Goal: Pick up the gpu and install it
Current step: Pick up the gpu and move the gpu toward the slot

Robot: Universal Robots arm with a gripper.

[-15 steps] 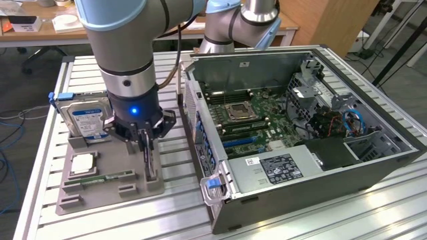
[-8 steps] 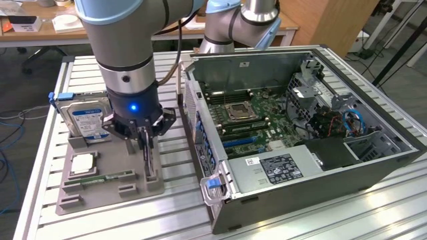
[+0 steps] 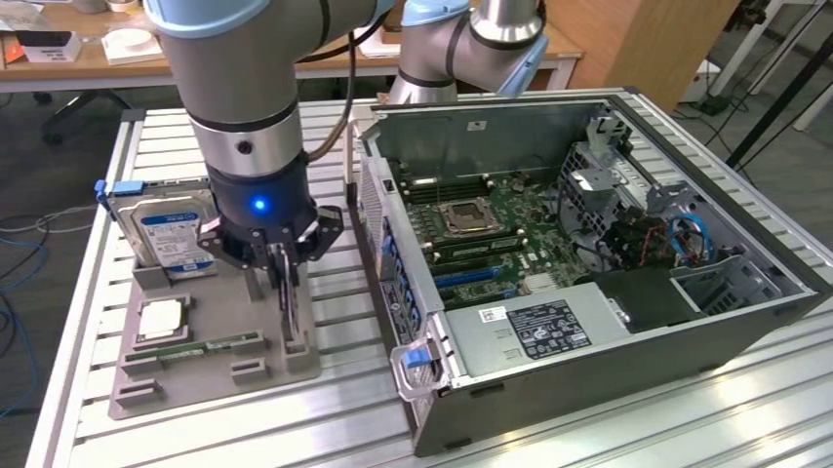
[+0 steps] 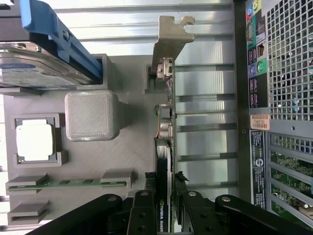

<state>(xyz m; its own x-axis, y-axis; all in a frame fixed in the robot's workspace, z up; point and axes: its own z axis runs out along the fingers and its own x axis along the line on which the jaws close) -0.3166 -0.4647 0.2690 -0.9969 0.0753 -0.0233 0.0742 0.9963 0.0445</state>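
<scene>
My black two-fingered pincer (image 3: 280, 265) (image 4: 166, 188) straddles the gpu (image 3: 289, 317) (image 4: 165, 122), a thin dark expansion card with a silvery metal bracket at its far end. As far as the wrist view lets me judge, the fingers are clamped on both faces. The card stands on edge in a slot of the grey moulded fixture tray (image 3: 195, 385) (image 4: 132, 152), which keeps its top edge accessible. The open black computer case (image 3: 625, 327) lies just beside it.
</scene>
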